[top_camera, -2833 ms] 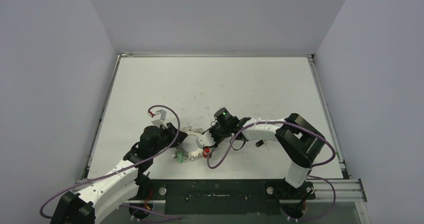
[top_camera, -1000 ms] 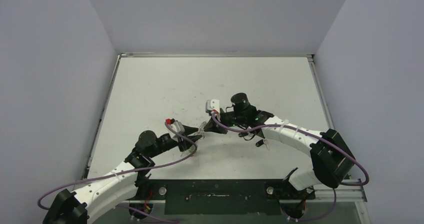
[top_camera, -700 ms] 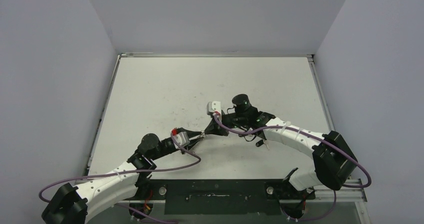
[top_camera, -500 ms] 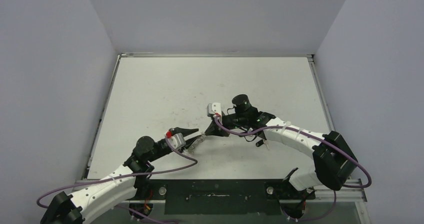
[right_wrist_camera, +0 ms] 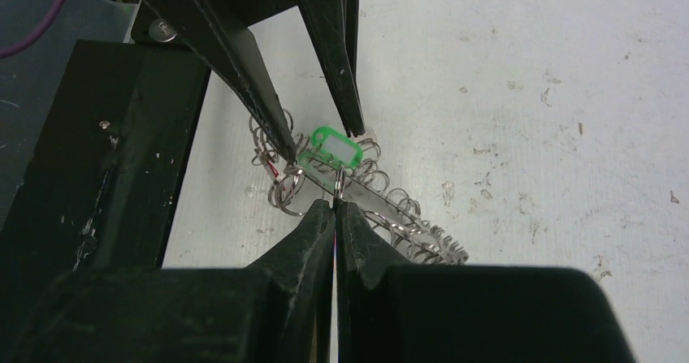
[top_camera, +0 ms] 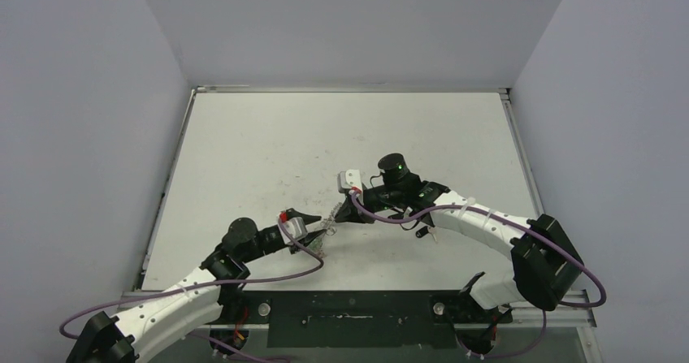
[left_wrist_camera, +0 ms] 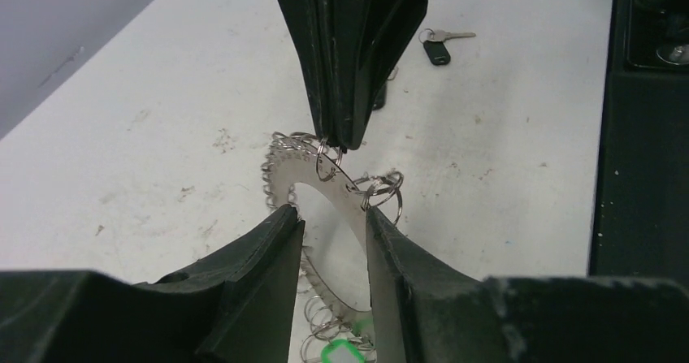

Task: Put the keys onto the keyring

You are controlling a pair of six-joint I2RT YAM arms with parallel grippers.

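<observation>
Found the keyring (left_wrist_camera: 283, 170) a little left of the middle of the table (top_camera: 268, 136), in its near half, tipped up on a slant instead of lying flat. Saw its scalloped rim hung with small wire rings (left_wrist_camera: 383, 189), and its bright-green tag (right_wrist_camera: 329, 152) at the lower end, toward the table's near edge. Could not tell about contact between that lower end and the table.

Found the right gripper (right_wrist_camera: 335, 205) nearly closed, fingertips pressed together on one small ring at the raised rim of the keyring, so holding the keyring up by that edge. Found the left gripper (left_wrist_camera: 329, 213) part-way open, reaching in from the near left side. Saw one finger (left_wrist_camera: 268, 249) against the scalloped side and the other against the opposite band, with the hole of the keyring showing between them. Could not tell whether squeezing the keyring or only bracketing it.

Saw one key (left_wrist_camera: 436, 51), all silver with a separate black fob, lying flat on the table to the right of the keyring. Placed it apart from both grippers, close by the right arm (top_camera: 479, 217), nearer the near edge than the far one. Noted purple cables (top_camera: 390, 221) looping along both arms.
</observation>
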